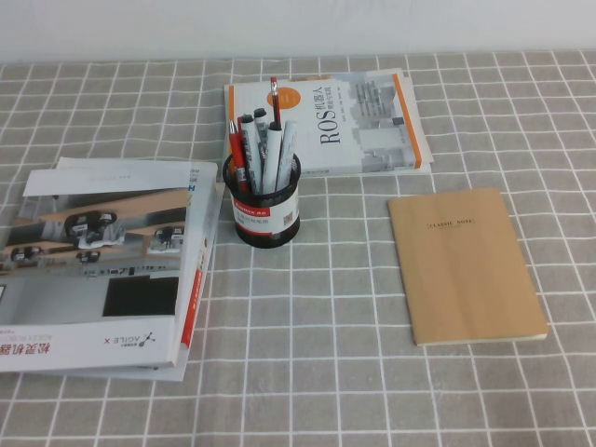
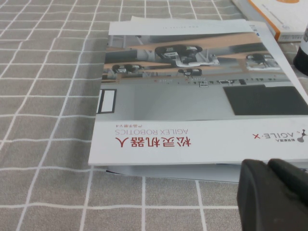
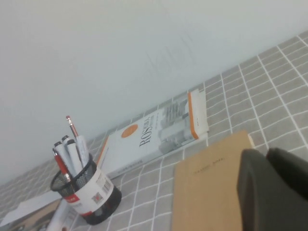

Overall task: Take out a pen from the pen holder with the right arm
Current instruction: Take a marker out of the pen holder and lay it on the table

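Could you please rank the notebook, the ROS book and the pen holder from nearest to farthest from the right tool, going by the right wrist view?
The right tool is shut, on the right side; the left tool is in front of the brochure's near edge.
1. Notebook: right beside it.
2. ROS book: beyond, by the wall.
3. Pen holder: farthest, to the left.

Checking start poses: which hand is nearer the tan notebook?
Right. The right hand hangs at the tan notebook; the left hand is farther off, at the AgileX brochure's near edge.
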